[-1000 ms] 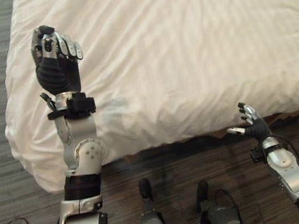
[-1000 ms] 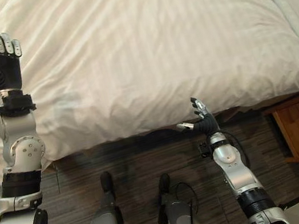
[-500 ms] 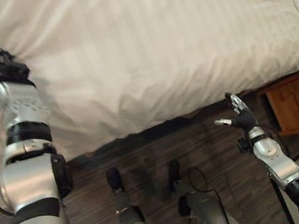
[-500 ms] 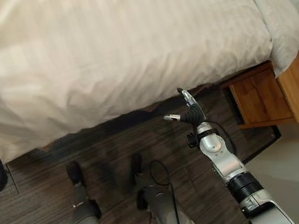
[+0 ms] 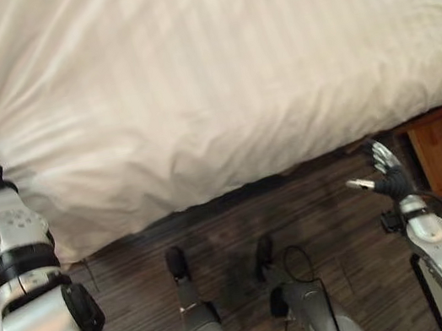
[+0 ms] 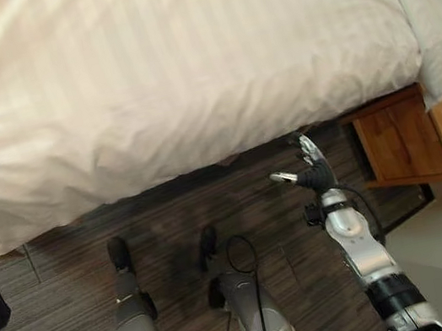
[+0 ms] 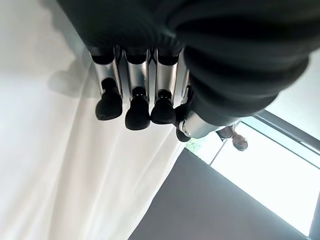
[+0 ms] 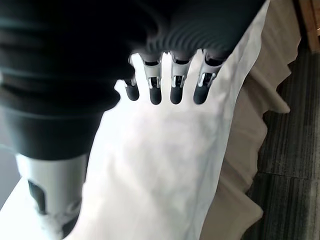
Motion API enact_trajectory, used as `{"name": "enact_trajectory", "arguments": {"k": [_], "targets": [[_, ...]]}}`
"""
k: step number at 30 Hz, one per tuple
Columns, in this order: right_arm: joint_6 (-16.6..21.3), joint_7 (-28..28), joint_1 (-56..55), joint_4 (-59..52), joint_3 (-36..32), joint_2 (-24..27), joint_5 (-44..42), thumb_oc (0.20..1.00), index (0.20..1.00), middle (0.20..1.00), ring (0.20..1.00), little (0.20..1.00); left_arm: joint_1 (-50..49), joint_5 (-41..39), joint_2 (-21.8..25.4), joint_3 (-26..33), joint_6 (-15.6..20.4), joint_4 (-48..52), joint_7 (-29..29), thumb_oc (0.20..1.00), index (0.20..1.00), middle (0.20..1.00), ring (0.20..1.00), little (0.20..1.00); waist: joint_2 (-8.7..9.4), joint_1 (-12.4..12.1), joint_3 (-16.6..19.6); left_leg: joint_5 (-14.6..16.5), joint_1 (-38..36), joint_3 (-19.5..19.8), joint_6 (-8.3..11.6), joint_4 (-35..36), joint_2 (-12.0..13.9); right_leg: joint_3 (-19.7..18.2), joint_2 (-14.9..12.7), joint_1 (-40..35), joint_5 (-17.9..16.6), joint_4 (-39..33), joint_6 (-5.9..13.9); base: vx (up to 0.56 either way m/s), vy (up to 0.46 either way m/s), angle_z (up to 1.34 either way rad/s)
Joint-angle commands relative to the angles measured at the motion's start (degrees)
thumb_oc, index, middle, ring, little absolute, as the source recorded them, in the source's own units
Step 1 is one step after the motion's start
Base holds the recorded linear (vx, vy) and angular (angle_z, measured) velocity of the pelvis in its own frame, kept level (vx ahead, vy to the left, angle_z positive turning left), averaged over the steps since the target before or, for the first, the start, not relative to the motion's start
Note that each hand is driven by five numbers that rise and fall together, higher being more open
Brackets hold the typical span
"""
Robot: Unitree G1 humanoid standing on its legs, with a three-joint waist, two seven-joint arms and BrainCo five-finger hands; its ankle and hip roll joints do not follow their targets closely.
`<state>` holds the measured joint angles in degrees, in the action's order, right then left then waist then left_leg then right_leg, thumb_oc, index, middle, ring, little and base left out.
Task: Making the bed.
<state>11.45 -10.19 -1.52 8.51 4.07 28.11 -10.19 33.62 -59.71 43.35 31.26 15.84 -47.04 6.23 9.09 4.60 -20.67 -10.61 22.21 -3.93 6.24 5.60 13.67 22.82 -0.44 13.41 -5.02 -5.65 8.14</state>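
Left hand (image 7: pixel 150 75): seen in its own wrist view, the fingers (image 7: pixel 137 107) are curled inward in a row with nothing between them and the thumb; the hand is closed on air, with the white cover just past the fingertips. In the left eye view the arm ends at the left edge, where the wrist meets the cover's gathered folds.

Left hand, change: a second ago it stood raised high above the near left part of the bed, fist up. Half a second ago it was lowered onto the cover. Now its wrist sits lower at the picture's left edge. The camera has also swung, so part of that shift is the view's own.

Right hand (image 5: pixel 388 173): held up in the air over the floor, just off the bed's near edge, fingers spread and relaxed, thumb out to the side, holding nothing. Its wrist view shows straight fingers (image 8: pixel 176 87) with the cover beyond them.

Right hand, change: same pose and same place beside the bed edge as in both earlier moments.

Duvet (image 5: pixel 215 81): white, faintly striped, spread over the whole bed and hanging over the near edge, with creases fanning out from the left wrist.

Nightstand (image 6: pixel 409 141): wooden, beside the bed's near right corner.

Floor (image 5: pixel 233 232): dark striped carpet.
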Motion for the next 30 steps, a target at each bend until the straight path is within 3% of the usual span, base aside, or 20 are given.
{"name": "enact_trajectory", "arguments": {"k": [1, 5, 7, 10, 11, 12, 15, 18, 21, 26, 30], "targets": [[3.24, 1.07, 0.93, -1.65, -4.99, -3.27, -2.87, 1.0, 1.0, 1.0, 1.0, 1.0, -17.0, 1.25, 9.15, 9.76, 0.93, -10.54, 7.33, 0.2, 0.2, 0.2, 0.2, 0.2, 9.09, -8.67, -2.32, 7.28, -1.23, 1.72, 0.42, -0.6, -4.76, 1.01, -9.34, 2.67, -1.27, 0.9, 5.27, 0.03, -0.08, 0.29], [3.19, 1.63, -1.2, -2.56, -6.41, -3.82, -2.62, 1.0, 1.0, 1.0, 1.0, 1.0, -22.89, 4.29, 7.89, 12.12, 2.68, -4.43, 8.65, 0.2, 0.2, 0.2, 0.2, 0.2, 8.23, -10.21, -1.37, 7.52, -2.64, 2.15, 0.37, -0.6, -5.44, 2.13, -9.64, 0.56, -0.77, 0.88, 5.29, 0.04, -0.06, 0.31], [3.25, 3.36, -3.32, -4.1, -7.51, -3.76, -2.2, 1.0, 1.0, 1.0, 1.0, 1.0, -29.93, 14.65, 6.56, 11.54, 3.36, 2.07, 9.73, 0.2, 0.2, 0.2, 0.2, 0.2, 6.12, -11.67, 1.13, 7.9, -5.71, 1.9, 0.15, -0.6, -6.33, 3.26, -10.64, -2.42, -0.1, 0.87, 5.33, 0.11, -0.056, 0.79], [3.37, 4.21, -3.43, -4.52, -8.05, -3.24, -1.84, 1.0, 1.0, 1.0, 1.0, 1.0, -32.34, 18.34, 4.14, 9.35, 3.43, 6.07, 9.08, 0.2, 0.2, 0.2, 0.2, 0.2, 4.37, -11.71, 2.95, 8.17, -7.59, 1.47, -0.07, -0.6, -6.94, 3.52, -11.34, -4.02, 0.11, 0.89, 5.41, 0.05, 0.008, 0.63], [3.32, 3.72, -2.47, -5.49, -7.4, -3.39, -0.48, 1.0, 1.0, 1.0, 1.0, 1.0, -33.24, 19.85, 2.28, 7.37, 3.53, 8.42, 8.75, 0.893, 0.893, 0.893, 0.893, 0.893, 3.46, -12.05, 3.74, 8.28, -8.36, 1.27, -0.22, -0.6, -7.14, 3.58, -11.76, -4.89, 0.22, 0.86, 5.39, 0.07, 0.043, 0.4], [3.0, 3.87, -2.07, -6.94, -6.69, -3.8, 0.94, 1.0, 1.0, 1.0, 1.0, 1.0, -34.42, 22.42, -0.06, 5.58, 3.3, 11.0, 9.1, 1.0, 1.0, 1.0, 1.0, 1.0, 2.25, -12.12, 4.72, 8.52, -9.59, 0.85, -0.46, -0.6, -7.46, 3.4, -12.16, -5.92, 0.39, 0.89, 5.33, 0.07, 0.035, 0.26], [2.37, 5.55, -1.88, -8.29, -5.73, -4.04, 4.53, 1.0, 1.0, 1.0, 1.0, 1.0, -36.81, 28.01, -6.53, 0.64, 3.56, 22.46, 9.13, 1.0, 1.0, 1.0, 1.0, 1.0, -0.41, -11.13, 8.07, 8.93, -12.65, -0.69, -1.0, -0.6, -7.88, 2.8, -13.25, -8.39, 0.84, 0.79, 5.22, 0.07, 0.034, 0.1], [2.06, 6.3, -1.32, -8.61, -5.42, -4.18, 5.71, 1.0, 1.0, 1.0, 1.0, 1.0, -37.64, 29.27, -10.19, -1.08, 3.78, 27.01, 8.75, 1.0, 1.0, 1.0, 1.0, 1.0, -1.97, -10.27, 10.22, 9.02, -14.13, -1.69, -1.49, -0.6, -8.4, 1.81, -13.73, -9.27, 0.86, 0.65, 4.98, 0.07, 0.057, -0.22], [1.52, 7.6, 0.73, -10.35, -4.44, -5.53, 7.2, 1.0, 1.0, 1.0, 1.0, 1.0, -38.03, 29.58, -17.47, -6.55, 4.2, 37.53, 6.28, 1.0, 1.0, 1.0, 1.0, 1.0, -4.56, -8.94, 13.35, 10.18, -17.3, -3.49, -2.13, -0.6, -8.48, -0.13, -14.65, -11.08, 1.56, 0.65, 4.75, 0.07, -0.018, -0.56], [1.77, 8.02, 2.55, -11.6, -2.86, -8.59, 7.69, 1.0, 1.0, 1.0, 1.0, 1.0, -38.97, 33.41, -23.83, -13.37, 3.6, 44.05, 4.24, 1.0, 1.0, 1.0, 1.0, 1.0, -6.62, -8.11, 16.17, 10.58, -19.72, -4.47, -2.55, -0.6, -8.7, -1.84, -15.3, -12.5, 1.93, 0.65, 4.26, 0.05, -0.048, -0.29], [1.11, 5.04, 4.03, -10.39, -1.05, -10.75, 9.41, 1.0, 1.0, 1.0, 1.0, 1.0, -40.52, 35.49, -27.46, -19.79, 2.18, 46.63, 2.85, 1.0, 1.0, 1.0, 1.0, 1.0, -7.68, -7.93, 17.5, 11.26, -21.62, -4.67, -2.71, -0.6, -8.84, -2.68, -15.52, -14.07, 2.61, 0.65, 3.99, 0.04, -0.056, -0.1]]}}
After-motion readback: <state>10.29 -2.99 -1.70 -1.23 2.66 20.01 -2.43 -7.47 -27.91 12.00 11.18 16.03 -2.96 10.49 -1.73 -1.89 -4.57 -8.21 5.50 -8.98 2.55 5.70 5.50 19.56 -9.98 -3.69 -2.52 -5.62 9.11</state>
